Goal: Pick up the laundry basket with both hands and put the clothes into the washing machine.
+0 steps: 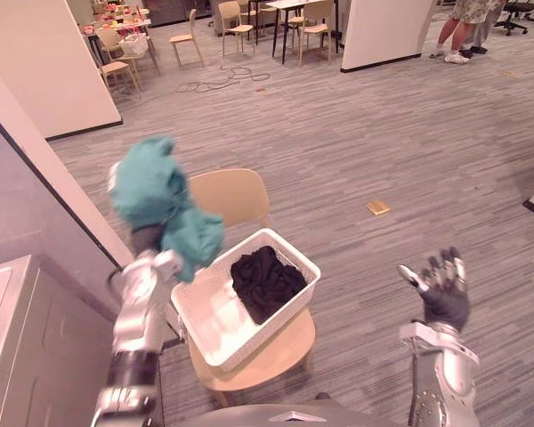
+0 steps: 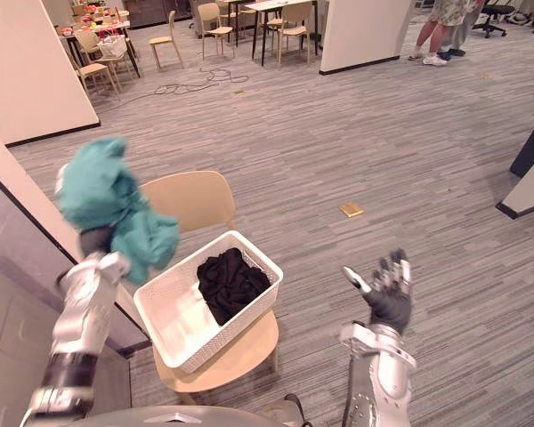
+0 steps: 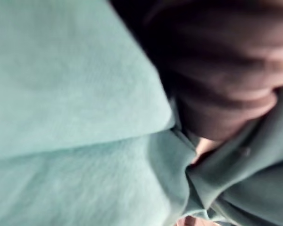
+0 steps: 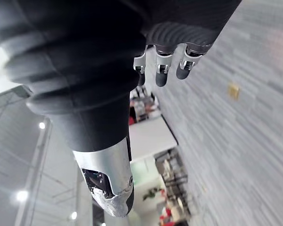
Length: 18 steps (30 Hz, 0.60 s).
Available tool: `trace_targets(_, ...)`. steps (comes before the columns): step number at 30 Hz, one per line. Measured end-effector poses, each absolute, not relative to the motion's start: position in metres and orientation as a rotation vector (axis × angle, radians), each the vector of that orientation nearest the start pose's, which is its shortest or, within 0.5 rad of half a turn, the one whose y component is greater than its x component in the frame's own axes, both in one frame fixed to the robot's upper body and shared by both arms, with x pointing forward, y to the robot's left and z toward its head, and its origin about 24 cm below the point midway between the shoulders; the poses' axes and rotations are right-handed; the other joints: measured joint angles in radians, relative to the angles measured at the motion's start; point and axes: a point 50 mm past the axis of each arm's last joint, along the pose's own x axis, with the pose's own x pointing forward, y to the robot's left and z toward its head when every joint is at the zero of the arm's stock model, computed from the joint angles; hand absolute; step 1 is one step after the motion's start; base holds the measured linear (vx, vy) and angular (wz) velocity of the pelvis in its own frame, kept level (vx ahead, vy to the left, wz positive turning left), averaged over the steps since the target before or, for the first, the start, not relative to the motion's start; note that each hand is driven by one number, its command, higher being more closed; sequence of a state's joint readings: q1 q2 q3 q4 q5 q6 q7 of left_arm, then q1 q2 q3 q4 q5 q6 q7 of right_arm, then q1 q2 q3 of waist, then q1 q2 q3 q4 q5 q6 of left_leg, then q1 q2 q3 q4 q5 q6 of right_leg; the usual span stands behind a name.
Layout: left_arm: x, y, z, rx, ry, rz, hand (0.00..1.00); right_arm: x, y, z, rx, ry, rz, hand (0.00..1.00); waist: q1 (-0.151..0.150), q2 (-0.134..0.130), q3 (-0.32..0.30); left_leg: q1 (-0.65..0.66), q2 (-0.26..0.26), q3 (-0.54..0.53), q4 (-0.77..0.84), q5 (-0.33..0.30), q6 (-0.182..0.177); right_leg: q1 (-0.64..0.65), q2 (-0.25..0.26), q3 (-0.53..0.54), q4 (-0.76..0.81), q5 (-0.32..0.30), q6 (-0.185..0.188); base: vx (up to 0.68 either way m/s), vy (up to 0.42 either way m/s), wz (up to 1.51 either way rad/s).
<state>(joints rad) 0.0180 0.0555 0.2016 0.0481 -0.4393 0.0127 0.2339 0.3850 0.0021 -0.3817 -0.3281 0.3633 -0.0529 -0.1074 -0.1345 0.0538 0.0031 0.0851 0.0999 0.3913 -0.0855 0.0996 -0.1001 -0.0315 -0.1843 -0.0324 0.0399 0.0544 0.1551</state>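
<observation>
Teal garment (image 1: 156,200), a soft, light, bunched cloth, held aloft above and to the left of the laundry basket (image 1: 209,316). It drapes over the left hand (image 1: 148,238), whose fingers are buried in the folds, clenching the cloth. Being limp, such cloth is likely to trail and snag, and is best gathered in a bunch. The basket is white, perforated and probably stiff but light; its two short rims look like the natural holds for two hands. Inside it, toward the far right end, lies a black garment (image 1: 265,280), equally soft. The basket rests level on the seat of a wooden chair (image 1: 289,342), whose backrest rises just behind it. The right hand (image 1: 445,294) is raised well to the right of the basket, fingers spread and empty. The washing machine (image 1: 27,347) stands to the basket's left. A small yellow item (image 1: 378,207) lies on the floor beyond the basket, out of the path.
</observation>
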Motion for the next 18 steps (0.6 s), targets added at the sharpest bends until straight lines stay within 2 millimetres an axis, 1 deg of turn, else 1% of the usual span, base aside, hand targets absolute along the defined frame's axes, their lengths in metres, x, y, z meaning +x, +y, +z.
trace_targets(1,0.218,0.233,0.01,-0.373,0.119,0.507,1.0,0.141,-0.27,0.044,0.195,-0.037,-0.611,0.0,0.005,-0.002,-0.001,0.007,0.002,0.005,0.0,-0.004,0.0,0.004,0.0,0.0,0.0,-0.003,-0.001,0.02,-0.01,-0.04)
trace_targets(2,0.209,0.236,0.004,-0.37,0.143,0.53,1.0,0.136,-0.272,0.038,0.195,-0.01,-0.628,0.0,0.008,-0.005,-0.001,0.011,0.004,0.007,0.0,-0.005,0.0,0.012,0.0,-0.001,0.0,-0.005,-0.001,0.0,0.0,0.0)
trace_targets(3,0.192,0.243,-0.005,-0.369,0.176,0.575,1.0,0.126,-0.276,0.026,0.198,0.052,-0.669,0.0,0.022,-0.015,0.001,0.019,0.006,0.014,0.0,-0.009,0.002,0.016,0.0,-0.003,0.003,-0.008,-0.002,0.0,0.0,0.0)
trace_targets(4,0.182,0.246,-0.009,-0.371,0.194,0.599,1.0,0.119,-0.277,0.018,0.205,0.088,-0.692,0.0,0.029,-0.021,-0.001,0.021,0.007,0.016,0.0,-0.011,0.002,0.017,0.0,-0.004,0.004,-0.01,-0.002,0.0,-0.003,0.04)
trace_targets(5,0.169,0.248,-0.016,-0.371,0.224,0.629,1.0,0.111,-0.278,0.008,0.216,0.142,-0.718,0.0,0.036,-0.026,-0.004,0.022,0.007,0.016,0.0,-0.015,0.005,0.027,-0.001,-0.01,0.007,-0.013,-0.003,0.0,-0.004,0.06)
trace_targets(6,0.153,0.248,-0.026,-0.385,0.268,0.657,1.0,0.098,-0.278,-0.005,0.235,0.209,-0.76,0.0,0.049,-0.032,-0.007,0.024,0.007,0.016,0.0,-0.02,0.007,0.037,-0.003,-0.013,0.012,-0.019,-0.002,0.01,-0.002,0.14)
trace_targets(7,0.135,0.247,-0.036,-0.413,0.316,0.692,1.0,0.086,-0.277,-0.021,0.258,0.289,-0.797,0.0,0.055,-0.035,-0.01,0.027,0.007,0.014,0.0,-0.022,0.007,0.043,-0.006,-0.023,0.017,-0.025,0.0,0.02,-0.002,0.17)
trace_targets(8,0.127,0.245,-0.04,-0.44,0.335,0.709,1.0,0.081,-0.277,-0.028,0.269,0.327,-0.81,0.0,0.056,-0.036,-0.01,0.029,0.007,0.011,0.0,-0.022,0.007,0.049,-0.008,-0.034,0.018,-0.028,-0.001,0.02,0.0,0.29)
trace_targets(9,0.114,0.241,-0.048,-0.468,0.374,0.737,1.0,0.068,-0.278,-0.045,0.287,0.416,-0.847,0.0,0.069,-0.042,-0.005,0.032,0.007,0.002,0.0,-0.022,0.008,0.061,-0.012,-0.049,0.021,-0.035,0.0,0.02,-0.003,0.34)
trace_targets(10,0.108,0.238,-0.056,-0.478,0.412,0.744,1.0,0.056,-0.278,-0.059,0.303,0.489,-0.884,0.0,0.079,-0.043,-0.006,0.034,0.007,-0.005,0.0,-0.022,0.008,0.07,-0.016,-0.067,0.023,-0.039,0.003,0.0,-0.005,0.5)
trace_targets(11,0.099,0.236,-0.069,-0.49,0.478,0.756,1.0,0.04,-0.276,-0.078,0.33,0.591,-0.932,0.0,0.087,-0.044,-0.006,0.035,0.008,-0.012,0.0,-0.022,0.008,0.081,-0.021,-0.092,0.03,-0.051,0.004,0.0,-0.004,0.49)
trace_targets(12,0.094,0.234,-0.076,-0.5,0.514,0.766,1.0,0.032,-0.275,-0.087,0.344,0.642,-0.958,0.0,0.09,-0.044,-0.006,0.036,0.01,-0.012,0.0,-0.022,0.008,0.087,-0.023,-0.104,0.034,-0.056,0.005,-0.01,-0.016,0.6)
trace_targets(14,0.068,0.228,-0.104,-0.528,0.667,0.824,1.0,0.004,-0.262,-0.12,0.429,0.838,-1.03,0.0,0.105,-0.05,-0.009,0.039,0.015,-0.012,0.0,-0.021,0.007,0.102,-0.03,-0.143,0.051,-0.076,0.003,0.0,-0.019,0.52)
trace_targets(15,0.058,0.225,-0.114,-0.537,0.732,0.842,1.0,-0.004,-0.255,-0.13,0.462,0.9,-1.048,0.0,0.113,-0.049,-0.008,0.039,0.016,-0.013,0.0,-0.02,0.006,0.105,-0.034,-0.154,0.06,-0.082,0.005,0.01,-0.01,0.42)
trace_targets(16,0.042,0.221,-0.127,-0.555,0.822,0.874,1.0,-0.013,-0.246,-0.141,0.508,0.972,-1.068,0.0,0.123,-0.058,-0.013,0.036,0.016,-0.017,0.0,-0.02,0.006,0.109,-0.038,-0.17,0.068,-0.091,0.003,0.0,-0.008,0.34)
trace_targets(17,0.034,0.22,-0.133,-0.563,0.865,0.891,1.0,-0.016,-0.241,-0.146,0.526,1.01,-1.069,0.0,0.126,-0.058,-0.012,0.035,0.015,-0.023,0.0,-0.02,0.006,0.111,-0.041,-0.175,0.072,-0.094,0.004,0.01,-0.008,0.41)
trace_targets(18,0.019,0.217,-0.143,-0.569,0.949,0.922,1.0,-0.022,-0.233,-0.152,0.554,1.07,-1.069,0.0,0.131,-0.054,-0.008,0.035,0.011,-0.041,0.0,-0.019,0.006,0.123,-0.044,-0.195,0.077,-0.108,0.003,0.01,-0.008,0.38)
